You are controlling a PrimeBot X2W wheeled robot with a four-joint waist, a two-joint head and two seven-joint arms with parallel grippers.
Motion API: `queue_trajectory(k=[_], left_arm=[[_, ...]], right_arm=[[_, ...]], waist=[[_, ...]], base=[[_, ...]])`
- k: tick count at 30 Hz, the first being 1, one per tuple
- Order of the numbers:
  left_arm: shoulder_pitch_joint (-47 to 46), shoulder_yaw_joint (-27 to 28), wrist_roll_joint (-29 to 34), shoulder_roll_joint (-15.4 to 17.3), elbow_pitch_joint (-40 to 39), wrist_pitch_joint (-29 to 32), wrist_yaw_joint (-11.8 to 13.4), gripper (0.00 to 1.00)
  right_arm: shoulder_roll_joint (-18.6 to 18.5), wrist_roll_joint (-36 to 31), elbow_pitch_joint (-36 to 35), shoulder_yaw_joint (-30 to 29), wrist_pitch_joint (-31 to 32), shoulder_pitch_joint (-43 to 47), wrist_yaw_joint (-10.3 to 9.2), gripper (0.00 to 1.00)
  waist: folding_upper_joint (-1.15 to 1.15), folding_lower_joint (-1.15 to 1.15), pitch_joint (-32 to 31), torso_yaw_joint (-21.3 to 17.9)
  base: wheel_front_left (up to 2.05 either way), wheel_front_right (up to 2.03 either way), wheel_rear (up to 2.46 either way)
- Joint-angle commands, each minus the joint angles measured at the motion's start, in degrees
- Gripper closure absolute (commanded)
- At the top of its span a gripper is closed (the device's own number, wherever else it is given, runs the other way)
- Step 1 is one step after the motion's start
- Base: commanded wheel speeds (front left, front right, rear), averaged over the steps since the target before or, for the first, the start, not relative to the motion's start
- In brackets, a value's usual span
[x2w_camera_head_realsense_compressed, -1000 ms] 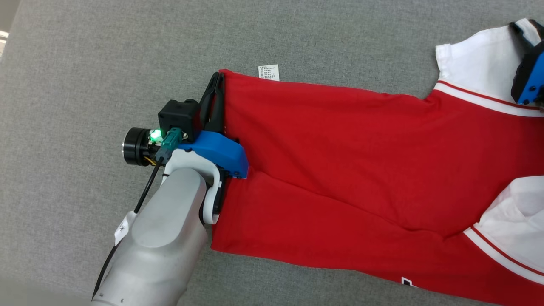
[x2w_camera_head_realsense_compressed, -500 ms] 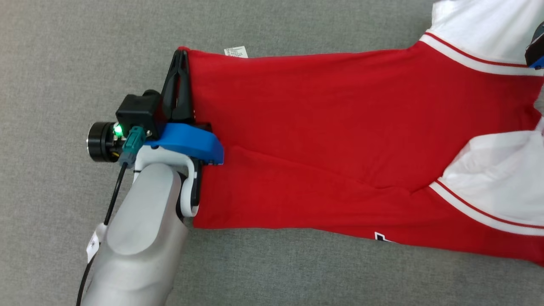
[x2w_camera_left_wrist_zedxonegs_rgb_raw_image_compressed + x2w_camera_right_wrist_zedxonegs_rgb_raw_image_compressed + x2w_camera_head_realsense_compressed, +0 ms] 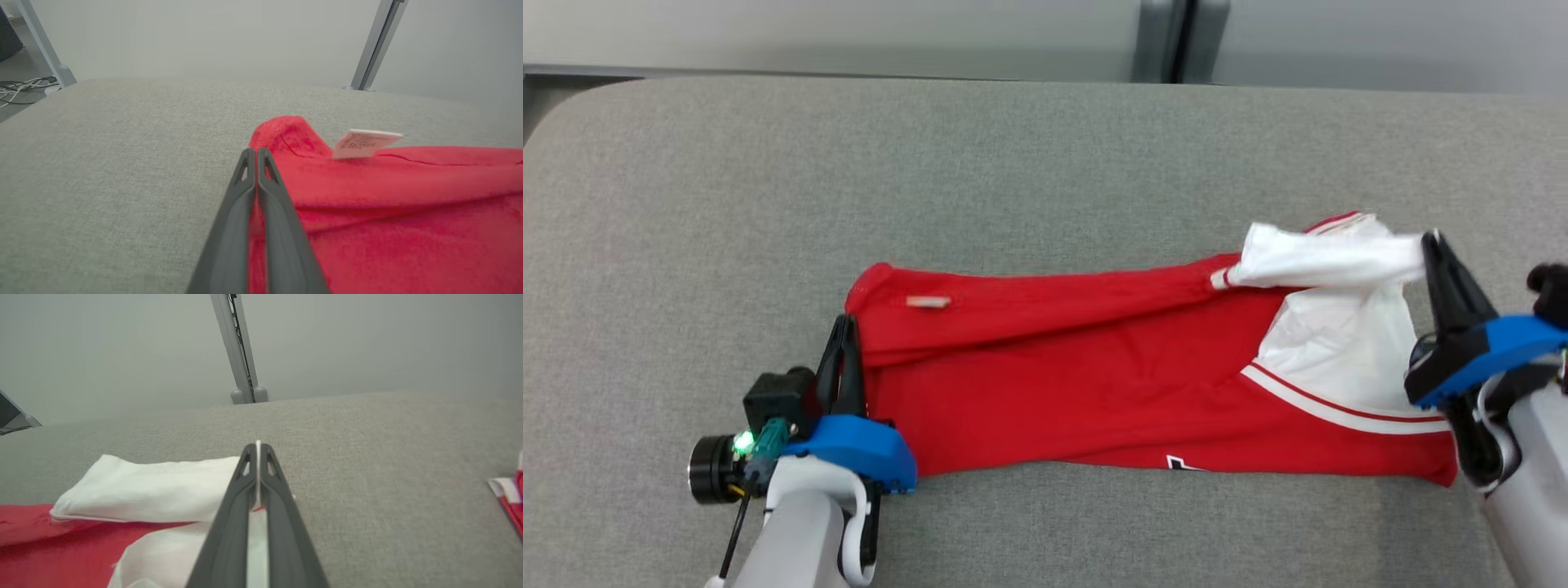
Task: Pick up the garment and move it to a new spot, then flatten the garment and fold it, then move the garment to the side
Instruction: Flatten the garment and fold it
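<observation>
Pinching garment [image 3: 1094, 392], left gripper [image 3: 845, 322], right gripper [image 3: 1432, 238], label [image 3: 928, 302] now atop it

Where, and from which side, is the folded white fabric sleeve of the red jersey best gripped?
Probably at its right end, coming from the robot's near side. The folded white fabric sleeve lies as a flat band on the red fabric jersey, left to right, so a pinch across its short end catches all layers. The right hand is shut there.
</observation>
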Motion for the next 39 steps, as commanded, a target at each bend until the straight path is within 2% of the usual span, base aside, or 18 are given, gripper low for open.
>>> queue_trajectory(k=[1, 10, 11, 12, 13, 18, 23, 28, 32, 33, 34, 36, 39], left_arm=[[1.2, 0.6, 0.2, 0.0, 0.3, -0.3, -0.2, 1.00], [7.1, 1.1, -2.1, -0.2, 2.4, -0.3, -0.2, 1.00], [7.4, 1.0, -2.5, -0.2, 2.4, -0.3, 0.0, 0.84], [7.7, 1.0, -3.1, -0.2, 1.9, -0.3, 0.3, 0.16], [8.2, 0.8, -3.5, -0.2, 1.6, -0.3, 0.4, 0.00], [10.3, -0.3, -4.8, -0.3, -1.5, -0.3, 1.6, 0.00], [11.8, -1.6, -5.5, -0.3, -2.9, -0.3, 2.2, 0.00], [11.8, -2.9, -6.2, -0.2, -3.6, -0.3, 2.8, 0.00], [11.8, -2.9, -6.3, -0.3, -4.3, -0.3, 3.3, 0.00], [11.9, -2.8, -6.2, -0.3, -4.5, -0.3, 3.4, 0.00], [12.0, -2.7, -6.2, -0.3, -4.6, -0.3, 3.4, 0.00], [12.2, -2.4, -6.3, -0.3, -4.8, -0.3, 3.7, 0.00], [12.2, -2.8, -6.2, -0.3, -4.9, -0.3, 3.4, 0.00]], right_arm=[[0.7, 0.4, -0.4, -0.1, -0.3, 2.8, 0.01, 1.00], [2.7, 1.2, 2.8, -0.6, -0.3, 10.2, 0.01, 1.00], [2.9, 1.1, 3.3, -0.9, -0.3, 10.3, 0.01, 0.95], [3.2, 1.4, 3.5, -1.4, -0.3, 10.4, 0.01, 0.24], [3.4, 1.4, 3.6, -1.9, -0.3, 10.3, 0.01, 0.00], [3.4, 0.8, 4.3, -3.5, -0.3, 8.7, 0.01, 0.00], [3.0, -0.3, 9.1, -2.5, 0.3, 6.8, 0.01, 0.00], [3.5, 0.0, 16.5, -0.9, 4.5, 5.0, 0.02, 0.00], [6.1, 2.3, 18.4, 2.2, 8.7, 6.3, 0.16, 0.00], [6.9, 3.3, 17.8, 3.0, 9.5, 6.8, 0.31, 0.31], [7.3, 4.2, 17.1, 3.8, 10.0, 7.3, 0.35, 1.00], [6.6, 5.8, 15.4, 5.2, 9.3, 7.8, 0.35, 1.00], [3.3, 7.2, 14.0, 4.7, 4.8, 7.0, 0.01, 1.00]], waist=[[0.01, 0.02, -1.4, -1.3], [0.01, 0.02, -4.1, -1.7], [0.01, 0.02, -4.2, -1.6], [0.01, 0.02, -4.4, -1.4], [0.01, 0.02, -4.6, -1.2], [0.01, 0.02, -4.7, 0.5], [0.01, 0.02, -4.4, 2.4], [0.01, 0.02, -4.0, 4.4], [0.01, 0.02, -3.8, 4.8], [0.01, 0.02, -3.8, 4.7], [0.01, 0.02, -3.8, 4.5], [0.01, 0.02, -3.9, 3.7], [0.01, 0.02, -4.5, 2.3]], base=[[0.00, 0.00, 0.00], [0.00, 0.00, 0.00], [0.00, 0.00, 0.00], [0.00, 0.00, 0.00], [0.00, 0.00, 0.00], [0.00, 0.00, 0.00], [0.00, 0.00, 0.00], [0.00, 0.00, 0.00], [0.00, 0.00, 0.00], [0.00, 0.00, 0.00], [0.00, 0.00, 0.00], [0.00, 0.00, 0.00], [0.00, 0.00, 0.00]])
